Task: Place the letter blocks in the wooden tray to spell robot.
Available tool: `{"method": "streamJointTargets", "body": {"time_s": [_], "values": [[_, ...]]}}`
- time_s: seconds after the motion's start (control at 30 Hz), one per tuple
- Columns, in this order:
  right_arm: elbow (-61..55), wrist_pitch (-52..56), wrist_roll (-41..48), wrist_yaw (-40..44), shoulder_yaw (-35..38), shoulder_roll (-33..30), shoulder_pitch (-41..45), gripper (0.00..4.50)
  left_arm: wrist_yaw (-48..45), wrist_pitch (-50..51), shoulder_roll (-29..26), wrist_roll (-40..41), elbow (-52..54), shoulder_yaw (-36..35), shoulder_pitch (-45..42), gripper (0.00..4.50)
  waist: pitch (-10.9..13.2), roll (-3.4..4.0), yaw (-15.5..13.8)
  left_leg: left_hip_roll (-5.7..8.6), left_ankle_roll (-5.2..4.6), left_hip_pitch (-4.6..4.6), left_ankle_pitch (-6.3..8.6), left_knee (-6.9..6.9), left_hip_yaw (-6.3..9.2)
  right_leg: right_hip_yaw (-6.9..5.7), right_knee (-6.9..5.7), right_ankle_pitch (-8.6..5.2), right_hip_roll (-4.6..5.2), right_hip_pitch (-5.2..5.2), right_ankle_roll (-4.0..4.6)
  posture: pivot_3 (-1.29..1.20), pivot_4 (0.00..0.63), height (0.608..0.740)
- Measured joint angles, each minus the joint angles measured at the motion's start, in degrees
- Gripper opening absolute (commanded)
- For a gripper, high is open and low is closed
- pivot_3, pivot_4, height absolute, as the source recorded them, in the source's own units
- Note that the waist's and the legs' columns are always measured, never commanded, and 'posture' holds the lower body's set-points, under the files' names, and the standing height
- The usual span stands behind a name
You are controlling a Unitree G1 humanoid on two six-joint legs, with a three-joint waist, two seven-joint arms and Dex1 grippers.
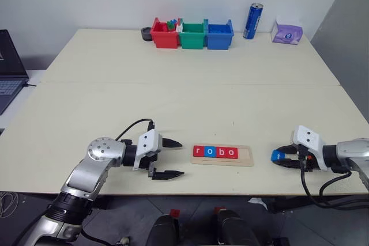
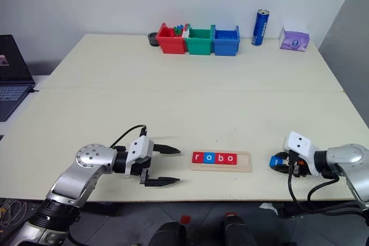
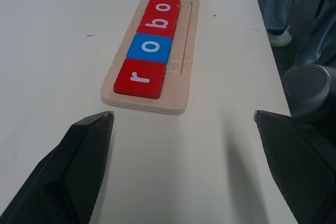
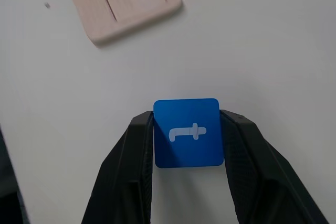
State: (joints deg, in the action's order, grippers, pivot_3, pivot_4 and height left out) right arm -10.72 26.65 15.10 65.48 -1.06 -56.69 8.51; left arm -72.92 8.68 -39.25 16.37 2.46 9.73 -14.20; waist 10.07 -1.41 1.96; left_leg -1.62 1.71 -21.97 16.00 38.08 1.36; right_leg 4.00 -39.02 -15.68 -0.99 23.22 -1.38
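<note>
The wooden tray point(image 1: 245, 155) lies near the table's front edge. Several letter blocks sit in its slot from its left end: a red r point(image 1: 199, 151), a blue o point(image 1: 210, 151), a red b point(image 1: 221, 152) and a red o point(image 1: 231, 152). The right end of the slot is bare wood. My left gripper point(image 1: 179, 158) stands open just left of the tray, pointing at it, with nothing between its fingers. Right of the tray, my right gripper point(image 1: 282, 158) is shut on a blue t block point(image 4: 187, 132), one finger on each side of it, low over the table.
Red point(image 1: 164, 34), green point(image 1: 192, 34) and blue point(image 1: 219, 35) bins stand in a row at the table's far edge, with a blue can point(image 1: 252, 21) and a purple pack point(image 1: 287, 33) to their right. A laptop point(image 1: 8, 67) sits off the left side.
</note>
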Motion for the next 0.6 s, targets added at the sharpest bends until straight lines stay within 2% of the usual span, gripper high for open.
{"method": "streamJointTargets", "body": {"time_s": [0.1, 0.27, 0.6], "values": [[-4.48, 0.84, -0.15, -0.43, -3.01, 1.67, 2.96, 1.46, 0.18, -0.01, 0.04, 0.01, 0.02, -0.01, -0.01, 4.50, 0.00, -0.01, -0.12, -0.01, 0.00, -0.02, 0.00, 0.00, 0.00, -0.07, 0.00, -0.02, -0.02, -0.01, -0.03, 0.00, 0.150, 0.740], [-4.43, 1.50, -3.41, -0.55, -10.04, 3.32, 8.14, 1.46, 0.30, -0.30, 0.03, -0.03, -0.11, -0.02, -0.01, 4.50, 0.01, -0.01, -0.21, 0.04, 0.00, -0.05, 0.00, 0.01, 0.00, -0.03, 0.03, 0.01, 0.05, 0.01, 0.02, 0.00, 0.150, 0.740], [-2.30, 1.62, -7.33, 0.84, -15.92, 4.37, 12.43, 1.46, 1.25, -0.43, 0.10, -0.05, -0.10, -0.02, 0.40, 4.50, 0.01, -0.01, -0.21, 0.02, 0.00, -0.06, 0.00, 0.00, 0.01, -0.07, 0.02, 0.05, 0.04, 0.02, 0.09, 0.00, 0.150, 0.740]]}}
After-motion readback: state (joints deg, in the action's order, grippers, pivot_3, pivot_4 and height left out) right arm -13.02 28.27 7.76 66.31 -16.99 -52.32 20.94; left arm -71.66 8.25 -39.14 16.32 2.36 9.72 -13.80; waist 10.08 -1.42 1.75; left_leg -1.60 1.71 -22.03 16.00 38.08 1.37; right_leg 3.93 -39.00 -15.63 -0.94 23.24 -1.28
